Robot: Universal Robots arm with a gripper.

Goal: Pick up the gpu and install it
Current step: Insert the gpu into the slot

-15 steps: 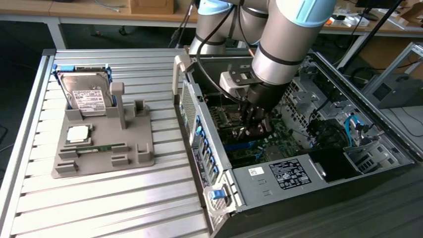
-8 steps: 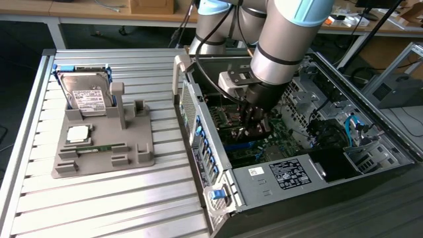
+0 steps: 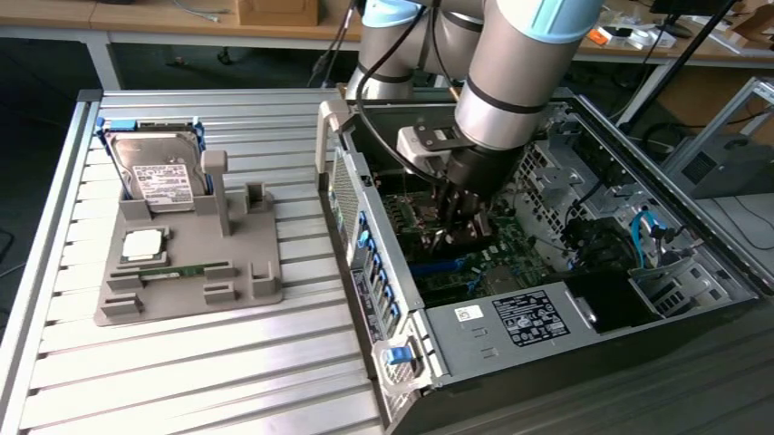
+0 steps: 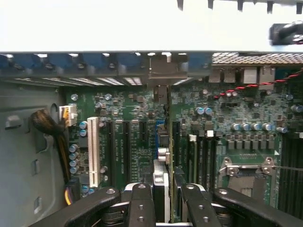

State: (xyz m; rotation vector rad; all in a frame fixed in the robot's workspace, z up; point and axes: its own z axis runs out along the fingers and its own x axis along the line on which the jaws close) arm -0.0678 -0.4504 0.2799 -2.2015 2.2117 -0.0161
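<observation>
GPU held over the slots

The claw [image 4: 163, 198], partly closed, pinches the gpu [image 4: 161, 177] edge-on above the motherboard [image 4: 137, 123], at 3 o'clock from the tray [image 3: 194, 272]. Light, stiff, fragile: best gripped by its edges.

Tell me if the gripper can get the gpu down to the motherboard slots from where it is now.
Probably yes. The gripper holds the gpu edge-on right above the motherboard, inside the open computer case, and nothing visible blocks the slots.
</observation>
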